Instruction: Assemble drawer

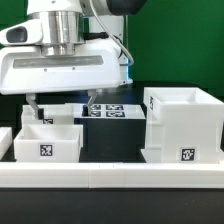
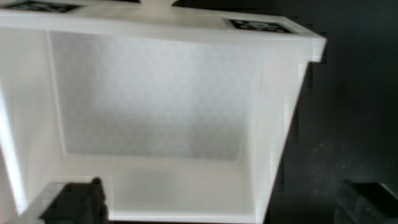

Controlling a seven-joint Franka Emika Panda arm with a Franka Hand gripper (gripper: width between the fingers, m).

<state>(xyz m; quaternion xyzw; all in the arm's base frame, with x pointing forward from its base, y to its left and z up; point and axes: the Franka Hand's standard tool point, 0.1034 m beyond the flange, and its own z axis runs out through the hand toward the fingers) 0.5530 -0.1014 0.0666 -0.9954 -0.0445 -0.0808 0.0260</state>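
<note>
A small white tray (image 1: pixel 48 140) with a square tag on its front stands at the exterior view's left. In the wrist view the tray (image 2: pixel 160 110) fills the picture, with its knob (image 2: pixel 160 8) at the far wall. My gripper (image 1: pixel 60 108) hangs just above it, open. In the wrist view the gripper (image 2: pixel 228 205) has its dark fingertips (image 2: pixel 80 200) wide apart, one inside the tray and one outside, with a side wall between them. The tall box casing (image 1: pixel 185 125) stands at the exterior view's right. A piece of the white border rail shows at the left edge.
The marker board (image 1: pixel 112 110) lies flat behind, between the tray and the casing. A long low white border rail (image 1: pixel 110 175) runs along the front of the black table. A dark gap of table separates the tray from the casing.
</note>
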